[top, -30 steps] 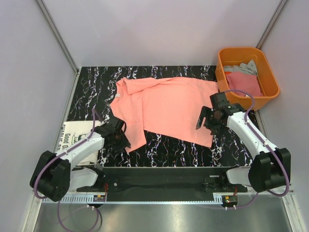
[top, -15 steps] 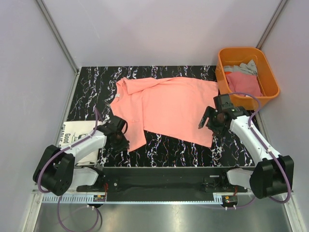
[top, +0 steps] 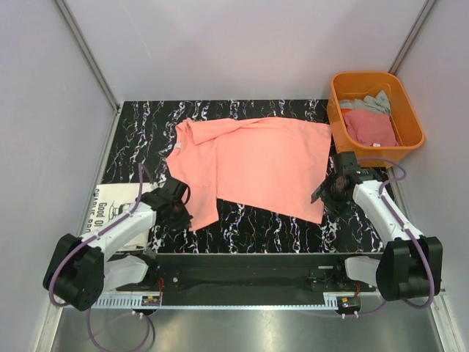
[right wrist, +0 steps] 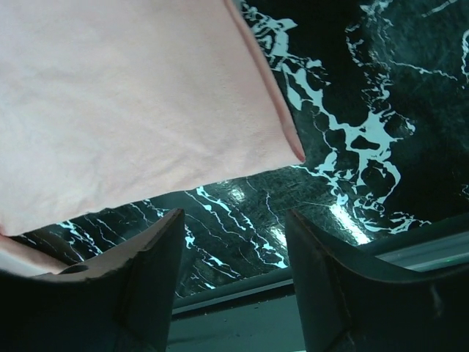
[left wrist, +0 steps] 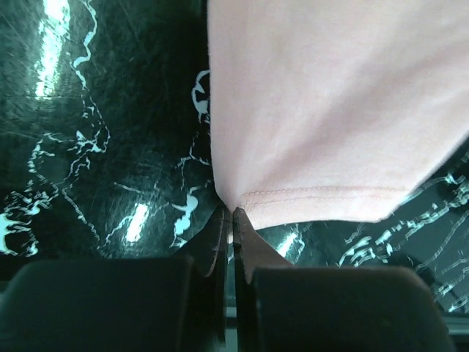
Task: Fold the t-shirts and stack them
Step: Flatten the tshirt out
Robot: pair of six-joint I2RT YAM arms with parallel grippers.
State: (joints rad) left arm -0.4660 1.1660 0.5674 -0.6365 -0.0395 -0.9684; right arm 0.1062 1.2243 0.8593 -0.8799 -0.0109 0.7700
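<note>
The salmon-pink t-shirt (top: 249, 158) lies spread flat on the black marble table (top: 256, 224). My left gripper (top: 185, 217) is at its near left corner. In the left wrist view the jaws (left wrist: 231, 214) are shut, with the hem corner (left wrist: 308, 110) pinched at the tips. My right gripper (top: 327, 196) is open just off the shirt's near right corner. In the right wrist view (right wrist: 234, 249) that corner (right wrist: 297, 154) lies just ahead of the spread fingers. A white tee with black lettering (top: 110, 209) lies folded at the table's left edge.
The orange plastic tub (top: 410, 143) stands at the back right, off the table's corner. It holds a deeper pink tee (top: 370, 126) and a grey one (top: 370, 103). Grey walls close in left, right and back. The table's front rail runs below the grippers.
My right gripper has moved right and nearer, from over the shirt's right part to its near right corner. My left gripper has barely shifted at the near left corner.
</note>
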